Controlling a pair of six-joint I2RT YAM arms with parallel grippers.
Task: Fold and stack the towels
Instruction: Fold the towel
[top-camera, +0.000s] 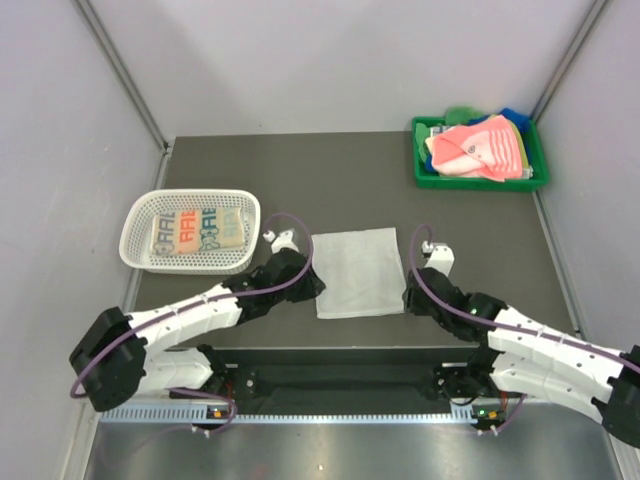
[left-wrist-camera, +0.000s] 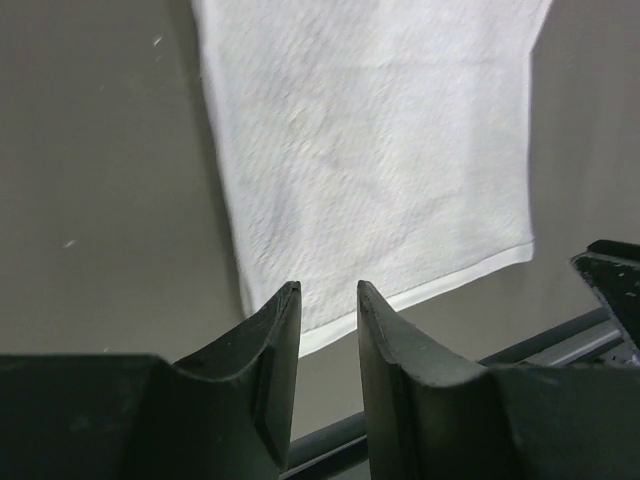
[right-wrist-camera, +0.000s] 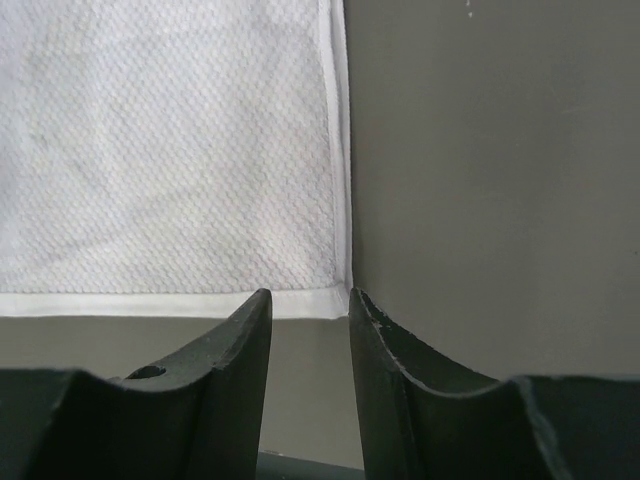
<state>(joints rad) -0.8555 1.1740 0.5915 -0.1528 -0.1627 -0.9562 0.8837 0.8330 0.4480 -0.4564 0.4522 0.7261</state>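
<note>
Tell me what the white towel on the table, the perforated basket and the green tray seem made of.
White towel: woven cloth, likely cotton; matte, dimpled waffle texture with a stitched hem. Basket: probably moulded plastic; white, rigid walls with regular holes. Green tray: probably plastic too; smooth, uniformly coloured, slightly glossy rim.

Your top camera looked down from high behind the near edge, taking in the whole table (top-camera: 250, 170) to its far side. Your left wrist camera sat close at the near left corner of the white towel (left-wrist-camera: 370, 150), facing far; your right wrist camera sat close at its near right corner. All three shared that towel.
</note>
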